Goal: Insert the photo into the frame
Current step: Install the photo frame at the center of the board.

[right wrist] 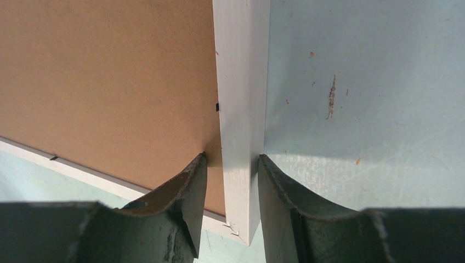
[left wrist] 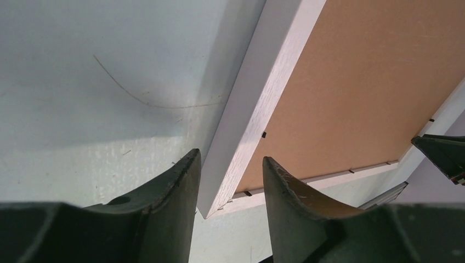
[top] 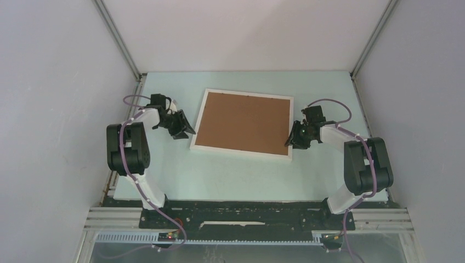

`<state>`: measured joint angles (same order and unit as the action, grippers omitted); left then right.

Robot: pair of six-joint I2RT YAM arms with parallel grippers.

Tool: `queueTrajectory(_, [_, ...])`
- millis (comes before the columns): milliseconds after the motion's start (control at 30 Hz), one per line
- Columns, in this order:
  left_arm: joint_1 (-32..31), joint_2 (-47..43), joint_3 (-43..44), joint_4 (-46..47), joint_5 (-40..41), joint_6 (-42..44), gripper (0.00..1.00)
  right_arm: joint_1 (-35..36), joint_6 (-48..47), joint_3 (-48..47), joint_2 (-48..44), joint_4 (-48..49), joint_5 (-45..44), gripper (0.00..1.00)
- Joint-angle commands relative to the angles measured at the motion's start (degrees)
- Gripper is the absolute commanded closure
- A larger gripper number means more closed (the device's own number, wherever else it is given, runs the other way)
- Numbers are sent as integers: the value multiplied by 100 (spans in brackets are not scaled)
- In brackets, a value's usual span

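The frame (top: 241,154) lies back-side up in the middle of the table, its white rim around a brown backing board (top: 244,123). The photo is hidden. My left gripper (top: 186,131) is at the frame's near left corner. In the left wrist view it (left wrist: 231,159) stands open astride the rim (left wrist: 257,104), with gaps on both sides. My right gripper (top: 289,139) is at the near right corner. In the right wrist view it (right wrist: 231,159) straddles the rim (right wrist: 241,98). Its outer finger touches the rim. Its inner finger tip is over the board (right wrist: 109,82), a gap away from the rim.
The pale green table (top: 236,181) is walled by white panels at the back and both sides. A thin hair-like strand (left wrist: 137,98) lies on the table left of the frame. Small rust-coloured marks (right wrist: 331,98) dot the table right of the frame. The right gripper's tip (left wrist: 444,156) shows in the left wrist view.
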<state>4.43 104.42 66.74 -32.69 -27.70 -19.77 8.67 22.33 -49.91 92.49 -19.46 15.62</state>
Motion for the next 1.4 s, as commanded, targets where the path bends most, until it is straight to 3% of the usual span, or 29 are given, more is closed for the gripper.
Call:
queueTrajectory(0, [-12,122,144,367,-203,-169,51,113,1,51,-70,217,267,55])
queueTrajectory(833, [-2,528,280,548,-257,-432,49,144,-50,43,-88,199,282,58])
queueTrajectory(1367, [-611,715,791,-128,855,-200,50,182,-79,46,-123,190,288,59])
